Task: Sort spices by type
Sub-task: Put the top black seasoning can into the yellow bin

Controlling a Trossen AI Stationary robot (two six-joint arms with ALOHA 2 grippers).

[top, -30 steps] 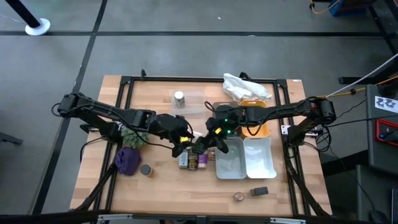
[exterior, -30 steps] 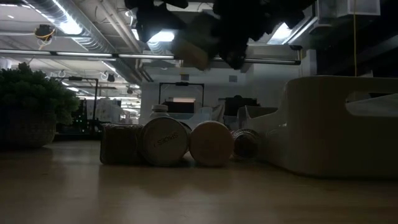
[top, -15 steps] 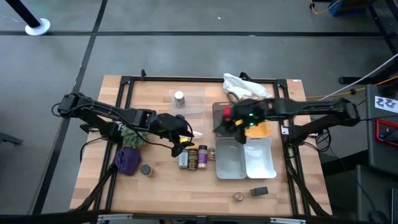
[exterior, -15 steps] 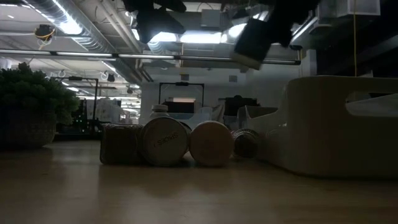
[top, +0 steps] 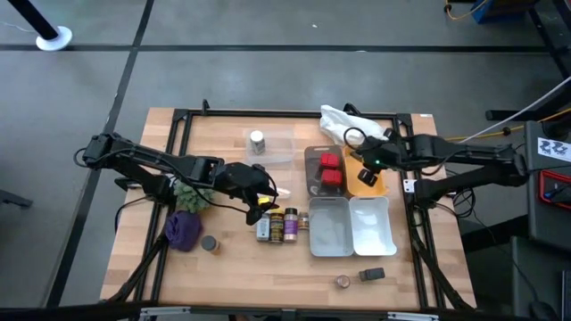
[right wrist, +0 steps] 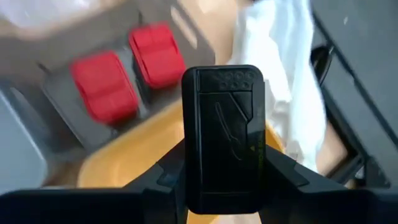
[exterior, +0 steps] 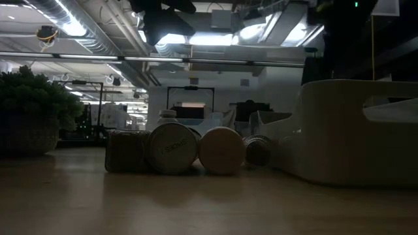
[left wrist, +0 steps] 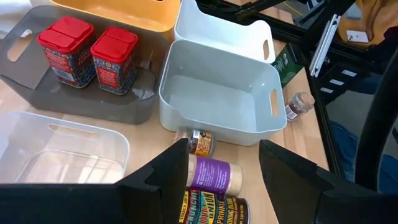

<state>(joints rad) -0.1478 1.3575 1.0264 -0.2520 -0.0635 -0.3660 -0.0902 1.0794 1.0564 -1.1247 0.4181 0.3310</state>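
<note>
My right gripper (top: 368,162) is shut on a dark rectangular tin (right wrist: 222,124) and hangs over the yellow bin (top: 376,185). Two red square tins (top: 330,169) stand in the dark grey bin (top: 310,157). My left gripper (left wrist: 221,171) is open above a row of labelled jars (top: 281,225) lying on the wood, a purple-labelled jar (left wrist: 208,174) showing between its fingers. One silver-capped jar (top: 257,141) stands in the clear bin. A round tin (top: 209,242), a small jar (top: 342,281) and a dark tin (top: 373,274) rest on the table. My right gripper pinches the dark rectangular tin between its two fingers (right wrist: 163,180), which sit on the tin's two long side edges (right wrist: 193,177) near one end. The tin is lifted clear above the yellow bin, its broad embossed face toward the wrist camera.
A grey-blue bin (top: 328,250) and a white bin (top: 371,242) sit side by side near the table's middle. The white plastic bag (top: 352,125) lies at the far edge, a purple cloth lump (top: 183,230) and a small plant (top: 189,194) on the left.
My right gripper rose from the jar row beside my left gripper and swept toward the table's right and far side, carrying the dark tin lifted clear, ending over the yellow bin. The jars on the table stayed where they were.
</note>
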